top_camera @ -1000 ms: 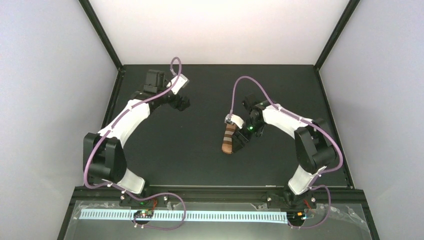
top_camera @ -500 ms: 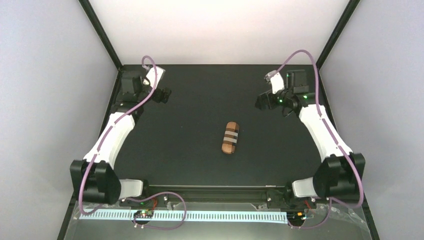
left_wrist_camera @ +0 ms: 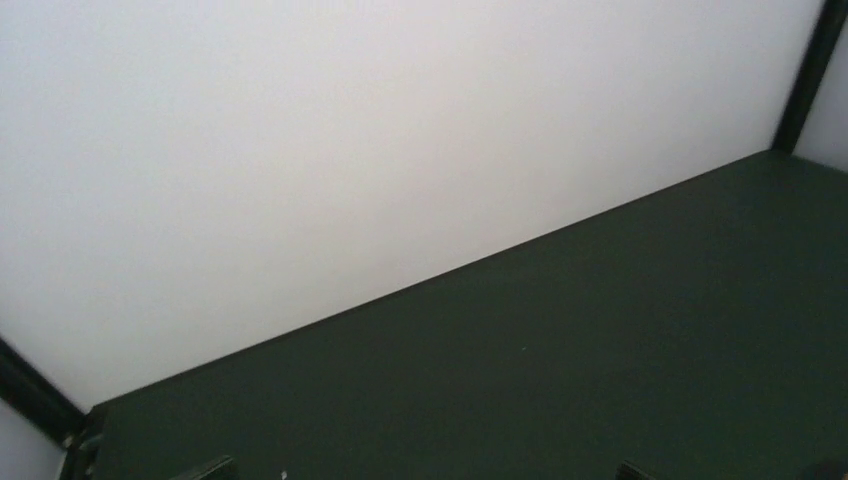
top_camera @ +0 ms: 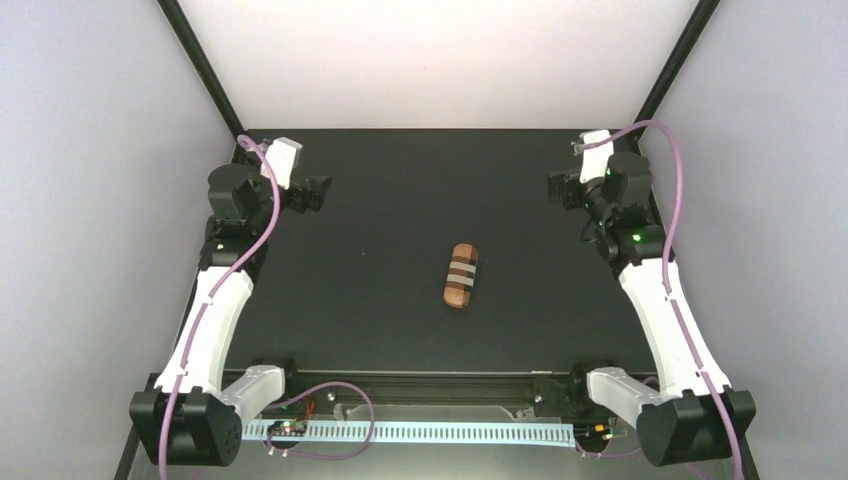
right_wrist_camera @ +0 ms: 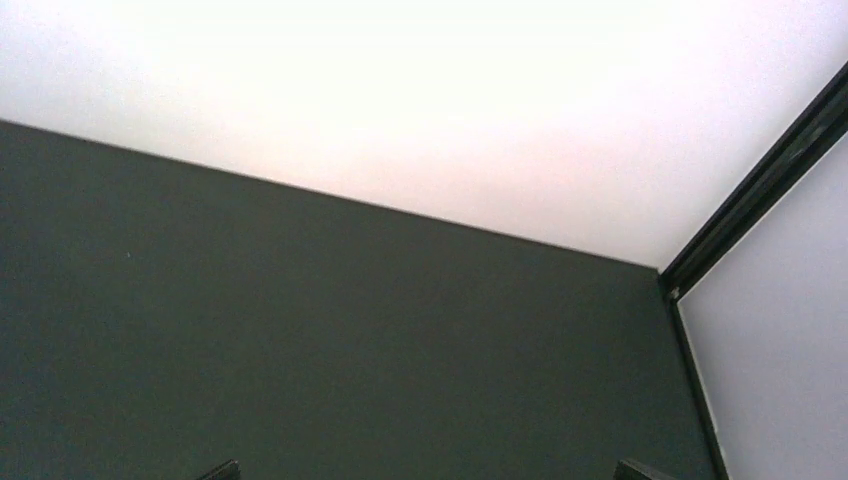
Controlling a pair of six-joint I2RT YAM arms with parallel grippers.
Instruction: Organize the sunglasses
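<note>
The sunglasses do not show in any view. A closed oblong brown case with pale stripes [top_camera: 461,275] lies alone in the middle of the black table [top_camera: 380,300]. My left gripper [top_camera: 316,193] hangs over the far left corner, open and empty. Well away from the case, over the far right corner, my right gripper [top_camera: 560,188] is likewise open and empty. In the left wrist view only the tips of the left gripper [left_wrist_camera: 418,473] show, wide apart over bare table. In the right wrist view the right gripper [right_wrist_camera: 428,473] looks the same.
White walls close off the back and both sides, with black corner posts [top_camera: 205,70] [top_camera: 672,70]. The arm bases sit on the rail at the near edge [top_camera: 430,385].
The right arm has pulled back from the case to the far right corner. The left arm has folded back toward the far left corner. The case has stayed put.
</note>
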